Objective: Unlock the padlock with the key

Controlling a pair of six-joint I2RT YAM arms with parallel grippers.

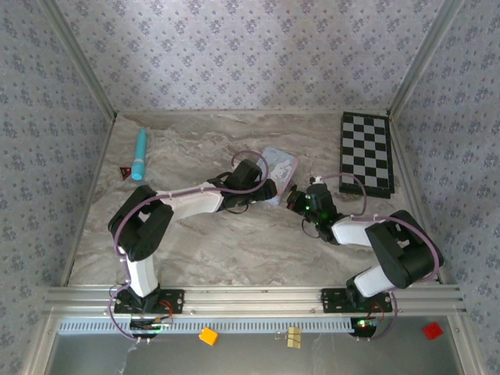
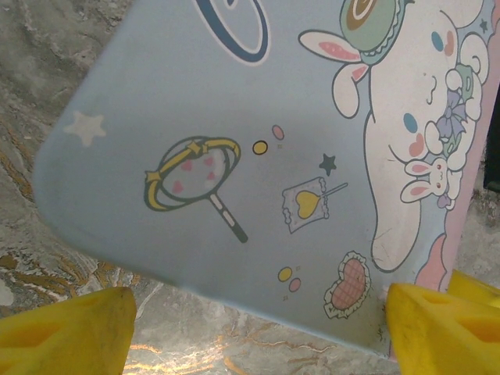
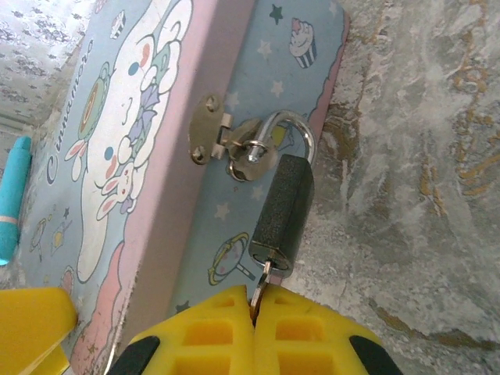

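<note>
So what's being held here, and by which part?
The right claw pinches the key by its head, the blade in the padlock's base. The left claw is open astride the tin's corner, no grip evident.

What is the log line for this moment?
step: key in padlock | right pincer: shut on key | left pincer: open at light-blue tin

Tight spot: the tin (image 2: 234, 156) fills the room ahead of the left fingers (image 2: 70, 328); padlock (image 3: 283, 211) and key (image 3: 262, 283) block the right fingers (image 3: 219, 332). Bare counter (image 3: 414, 195) right of them is open.
</note>
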